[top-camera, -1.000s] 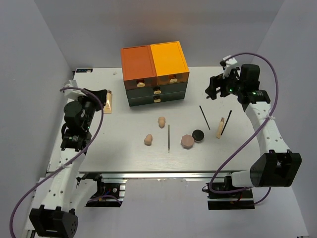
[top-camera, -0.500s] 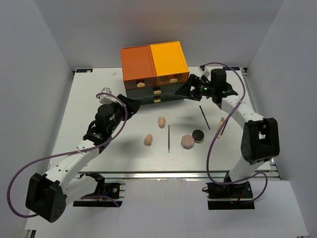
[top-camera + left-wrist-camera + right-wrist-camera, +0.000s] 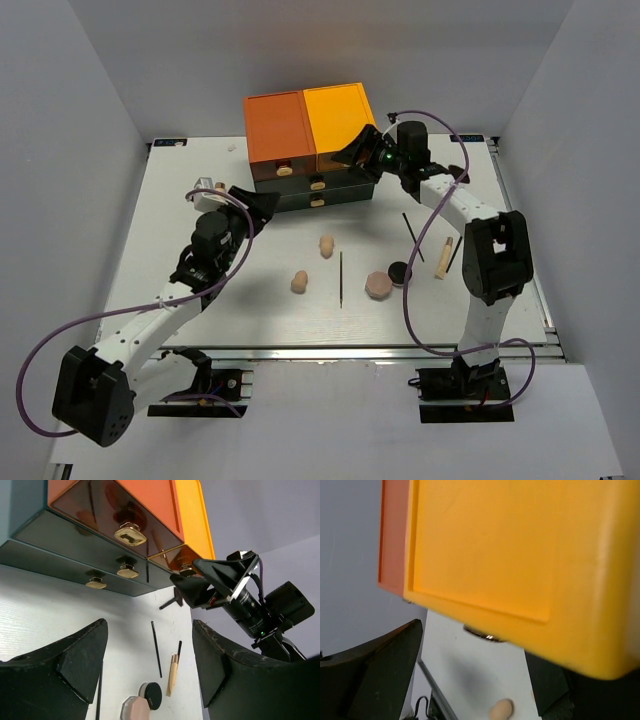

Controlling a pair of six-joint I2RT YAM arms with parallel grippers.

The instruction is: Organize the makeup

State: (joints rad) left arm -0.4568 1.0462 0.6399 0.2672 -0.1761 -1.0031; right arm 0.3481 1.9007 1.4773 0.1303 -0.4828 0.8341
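Both pincers are up at the box (image 3: pixel 312 140), not the makeup (image 3: pixel 299 282), so my guess is a drawer gets opened first. The left pincer (image 3: pixel 150 625) is spread wide and empty, facing the knobs (image 3: pixel 130 534). The right pincer (image 3: pixel 355 152) is apart too, by the yellow drawer (image 3: pixel 341 120). Sponges (image 3: pixel 326 245), puff (image 3: pixel 377 285), jar (image 3: pixel 399 271), sticks (image 3: pixel 341 278) and tube (image 3: pixel 443 257) lie loose mid-bench (image 3: pixel 250 300). No readable labels anywhere.

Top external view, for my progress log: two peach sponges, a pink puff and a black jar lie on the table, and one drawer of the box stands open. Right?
No drawer stands open: the left wrist view shows every front of the drawer box flush and shut. The two peach sponges, pink puff and black jar do lie on the table.
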